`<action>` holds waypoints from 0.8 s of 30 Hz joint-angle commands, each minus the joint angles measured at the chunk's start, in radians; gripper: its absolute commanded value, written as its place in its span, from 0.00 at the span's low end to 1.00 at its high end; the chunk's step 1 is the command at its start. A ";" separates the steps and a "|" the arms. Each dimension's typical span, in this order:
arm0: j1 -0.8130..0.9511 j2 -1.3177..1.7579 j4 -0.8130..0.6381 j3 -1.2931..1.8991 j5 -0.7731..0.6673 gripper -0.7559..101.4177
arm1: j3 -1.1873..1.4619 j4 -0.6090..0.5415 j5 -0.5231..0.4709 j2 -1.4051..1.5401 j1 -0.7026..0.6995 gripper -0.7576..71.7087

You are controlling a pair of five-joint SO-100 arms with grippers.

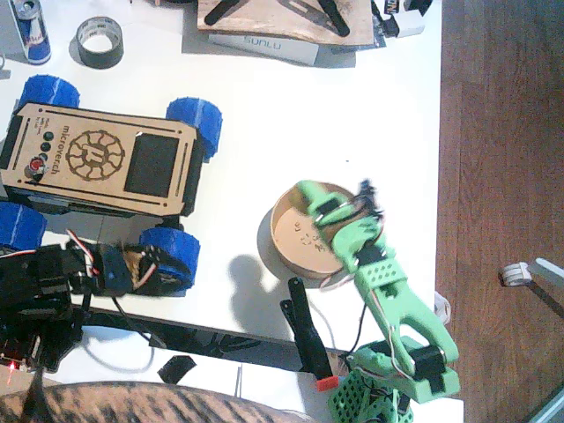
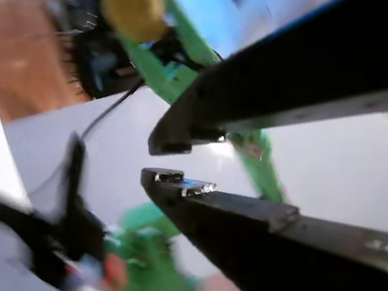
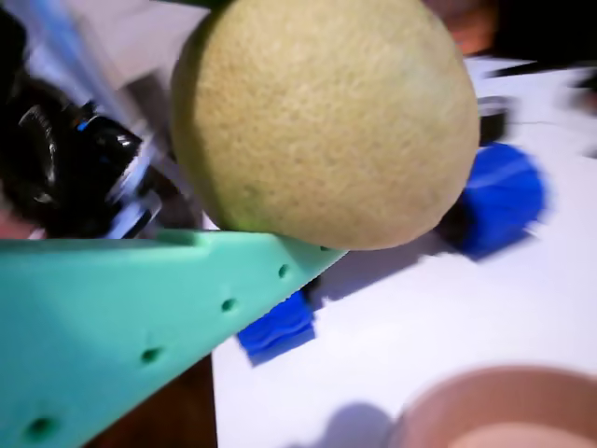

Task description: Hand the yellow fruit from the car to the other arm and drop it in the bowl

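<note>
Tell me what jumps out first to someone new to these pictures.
The fruit fills a wrist view, held against the green end effector, with the bowl just below it. In the fixed view the green arm reaches over that bowl at right. The wooden car with blue wheels sits at left, the black arm beside it.

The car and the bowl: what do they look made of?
The car: a flat tan deck, apparently laser-cut wood by its engraved emblem and dark edges; matte blue ribbed wheels, probably plastic. The bowl: tan and matte with straight walls, possibly wood or fibreboard; the look leaves it open.
</note>
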 commanded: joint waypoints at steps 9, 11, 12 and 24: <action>-0.673 -0.190 0.256 -0.009 0.230 0.01 | -0.233 0.172 0.190 -0.225 0.224 0.01; -0.762 -0.184 0.291 -0.008 0.284 0.01 | -0.264 0.201 0.213 -0.267 0.241 0.01; -0.799 -0.189 0.296 -0.006 0.327 0.01 | -0.281 0.219 0.222 -0.288 0.245 0.01; -1.005 -0.210 0.209 0.160 0.664 0.01 | -0.393 0.293 0.247 -0.446 0.199 0.01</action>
